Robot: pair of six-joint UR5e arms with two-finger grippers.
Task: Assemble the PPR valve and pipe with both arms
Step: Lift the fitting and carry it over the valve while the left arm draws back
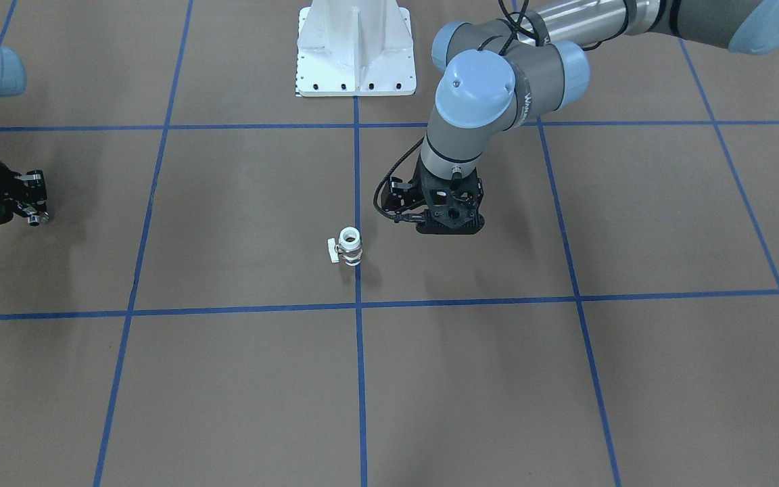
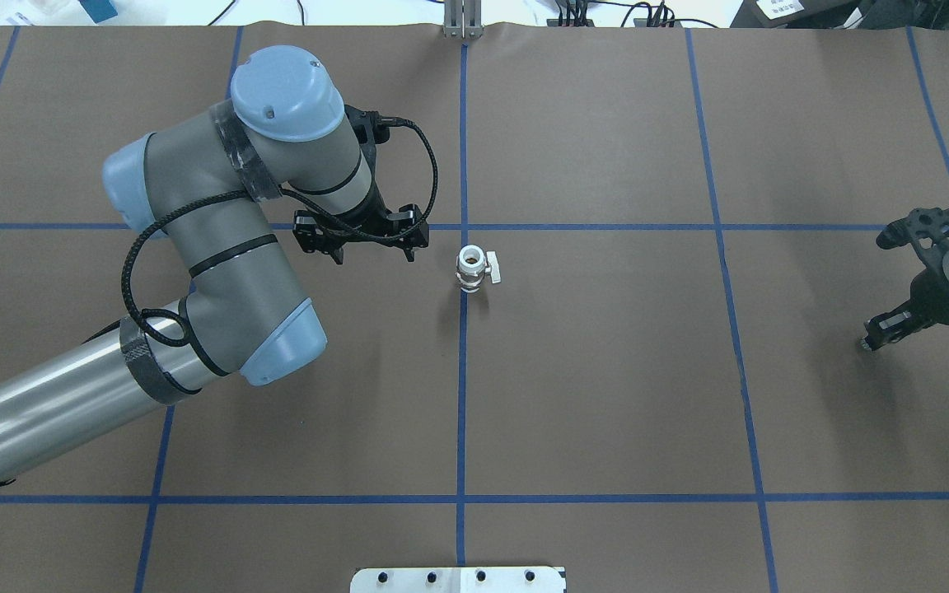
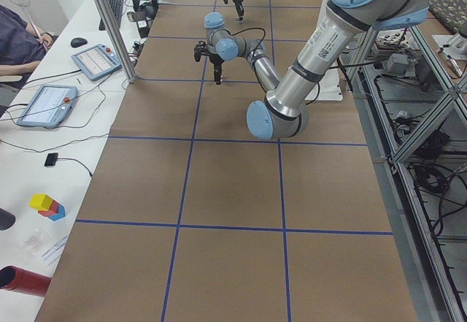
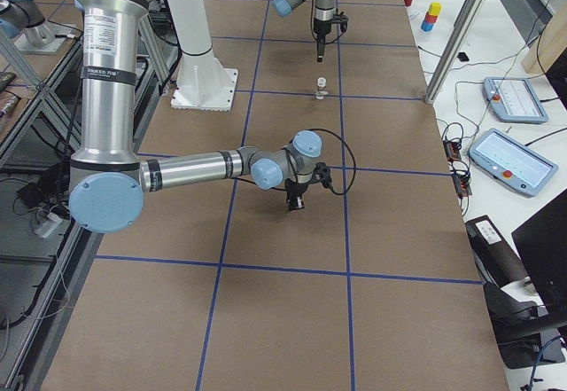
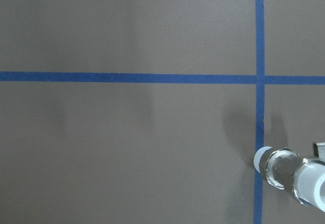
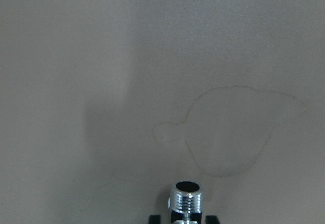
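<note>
The white PPR valve (image 1: pixel 349 245) stands upright on the brown table near the centre, open end up, its flat handle to one side; it also shows in the overhead view (image 2: pixel 470 269) and low right in the left wrist view (image 5: pixel 294 176). My left gripper (image 2: pixel 373 254) hangs open and empty, pointing down beside the valve on its left, apart from it (image 1: pixel 450 226). My right gripper (image 2: pixel 868 340) is far out at the table's right side, closing on the small chrome pipe fitting (image 6: pixel 186 199), down at the table (image 1: pixel 36 216).
The white bolted pedestal (image 1: pixel 356 51) stands at the robot's side of the table, behind the valve. Blue tape lines (image 2: pixel 463 395) cross the brown surface. Tablets and cables lie on the side bench (image 4: pixel 509 98) beyond the table edge.
</note>
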